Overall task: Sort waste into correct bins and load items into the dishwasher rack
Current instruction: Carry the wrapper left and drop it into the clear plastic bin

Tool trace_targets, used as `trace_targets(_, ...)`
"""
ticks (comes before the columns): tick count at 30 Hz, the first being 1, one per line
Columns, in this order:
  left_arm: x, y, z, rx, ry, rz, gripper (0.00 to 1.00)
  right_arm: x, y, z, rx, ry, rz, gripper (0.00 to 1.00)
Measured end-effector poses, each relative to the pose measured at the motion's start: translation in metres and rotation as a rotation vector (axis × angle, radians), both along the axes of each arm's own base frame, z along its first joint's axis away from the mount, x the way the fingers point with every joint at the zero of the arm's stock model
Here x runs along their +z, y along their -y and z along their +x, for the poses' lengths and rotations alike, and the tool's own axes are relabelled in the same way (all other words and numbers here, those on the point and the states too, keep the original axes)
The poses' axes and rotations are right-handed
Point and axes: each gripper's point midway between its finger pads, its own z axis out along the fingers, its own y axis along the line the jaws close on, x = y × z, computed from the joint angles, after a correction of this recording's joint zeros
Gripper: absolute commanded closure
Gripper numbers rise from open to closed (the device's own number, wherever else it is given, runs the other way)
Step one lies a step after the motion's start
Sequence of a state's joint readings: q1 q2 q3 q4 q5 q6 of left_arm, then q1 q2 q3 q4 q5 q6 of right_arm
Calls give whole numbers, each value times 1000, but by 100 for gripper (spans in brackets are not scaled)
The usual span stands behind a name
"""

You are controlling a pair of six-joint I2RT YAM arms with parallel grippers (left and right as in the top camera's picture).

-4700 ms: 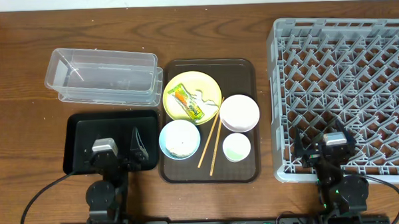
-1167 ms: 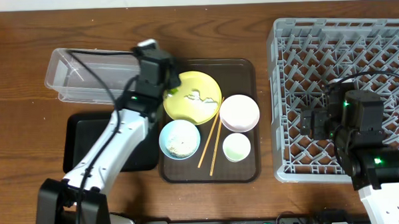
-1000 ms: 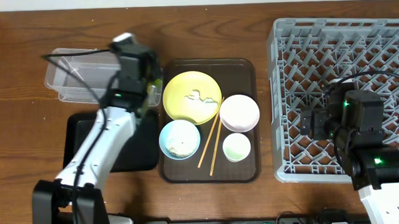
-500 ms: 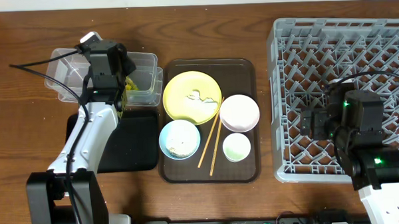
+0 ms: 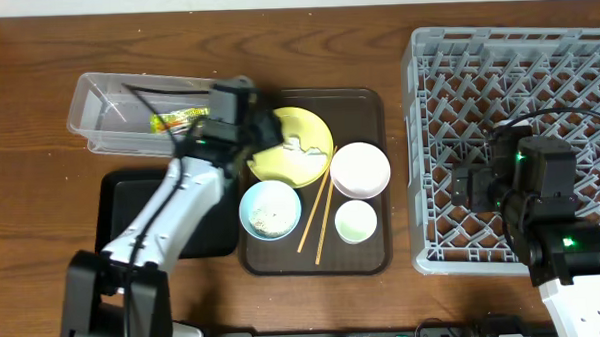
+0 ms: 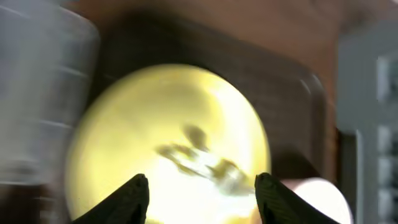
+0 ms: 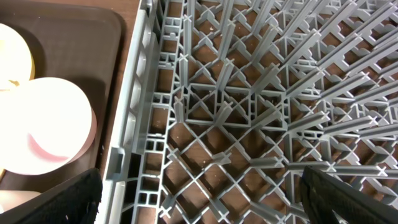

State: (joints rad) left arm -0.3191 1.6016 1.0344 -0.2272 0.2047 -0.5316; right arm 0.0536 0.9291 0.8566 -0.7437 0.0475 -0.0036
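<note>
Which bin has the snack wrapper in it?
The clear plastic rectangular tub, with the yellow-green snack wrapper inside; the shallow black rectangular tray shows none.

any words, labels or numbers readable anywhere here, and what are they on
Snack wrapper in the clear tub: orange print, too small and blurred to read.
Yellow plate: no lettering seen.
Rack: no lettering seen.
No text can be read in any of the three views.
</note>
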Motion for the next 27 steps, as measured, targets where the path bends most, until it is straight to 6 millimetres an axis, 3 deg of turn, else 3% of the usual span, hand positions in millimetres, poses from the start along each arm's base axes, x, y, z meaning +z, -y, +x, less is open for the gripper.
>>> trace_targets(6,-38,49,-18,0,-122,-50,41,0,0,0,0,0,0,1)
trace_targets(13,-79,69,-15,22,-173,-69,42,0,0,0,2,0,2,1)
trace_targets(18,-92,69,-15,44,-195,-71,76,0,0,0,2,0,2,1)
trace_targets(20,-94,69,-15,45,-201,-67,86,0,0,0,2,0,2,1)
trace_targets(24,-95,69,-15,48,-203,-69,94,0,0,0,2,0,2,1)
trace_targets(27,-94,66,-13,53,-201,-69,94,0,0,0,2,0,2,1)
